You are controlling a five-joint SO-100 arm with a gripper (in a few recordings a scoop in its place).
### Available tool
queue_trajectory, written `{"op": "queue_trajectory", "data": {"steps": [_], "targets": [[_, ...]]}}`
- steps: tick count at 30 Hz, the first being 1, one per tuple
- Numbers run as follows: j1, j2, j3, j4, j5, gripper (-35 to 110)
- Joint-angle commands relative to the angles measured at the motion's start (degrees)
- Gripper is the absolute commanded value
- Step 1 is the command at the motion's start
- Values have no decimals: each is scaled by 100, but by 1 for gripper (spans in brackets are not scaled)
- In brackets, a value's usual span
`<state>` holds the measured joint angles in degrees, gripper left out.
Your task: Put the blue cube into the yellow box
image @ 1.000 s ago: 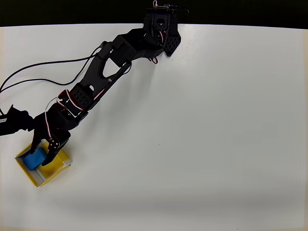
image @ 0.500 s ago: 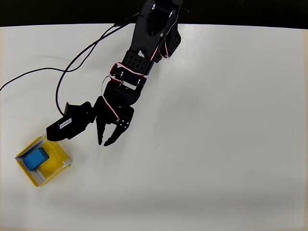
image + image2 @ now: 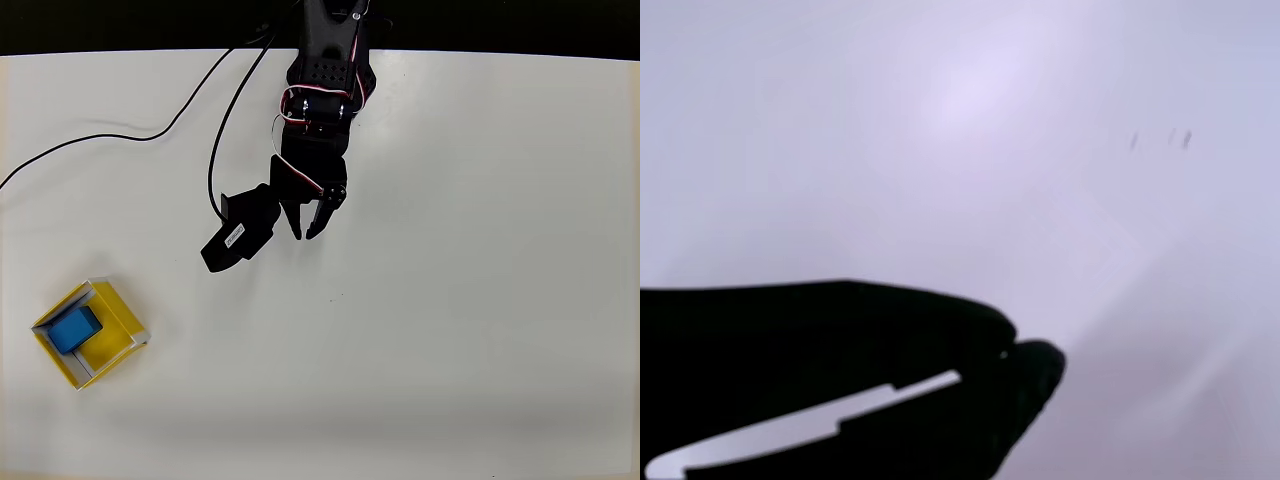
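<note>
The blue cube (image 3: 74,329) lies inside the yellow box (image 3: 118,318), on the box floor. It occupies the box's 10 o'clock portion, close against the walls on that side. The remaining floor, toward 4 o'clock, is bare yellow. The cube's long side runs parallel to the box walls. No part of the cube projects over the pale rims.

The yellow box rests flat on the white table (image 3: 450,300), at roughly 8 o'clock from the table centre in the overhead view, near the left edge. The box is turned so that its corners point approximately to 12, 3, 6 and 9 o'clock. It contains the cube and nothing else.

The gripper (image 3: 303,230) is located at about 2 o'clock from the box, well apart from it, above bare table. Its two fingers point toward 6 o'clock, with a narrow gap between the tips. The gripper is empty. In the wrist view, the gripper (image 3: 1015,360) shows as a dark shape with its tips nearly meeting and a thin slit of light between the fingers further back.

The black arm (image 3: 322,90) extends from its base at the 12 o'clock edge of the table down to the gripper. A black cable (image 3: 120,138) runs from the arm across the table toward 9 o'clock.
</note>
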<state>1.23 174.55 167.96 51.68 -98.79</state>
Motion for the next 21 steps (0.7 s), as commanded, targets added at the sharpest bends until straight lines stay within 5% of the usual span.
{"op": "queue_trajectory", "data": {"steps": [1, 12, 21], "targets": [[114, 914, 492, 378, -281, 0], [589, 1696, 1222, 2470, -237, 0], [580, 1696, 1222, 2628, 563, 1]]}}
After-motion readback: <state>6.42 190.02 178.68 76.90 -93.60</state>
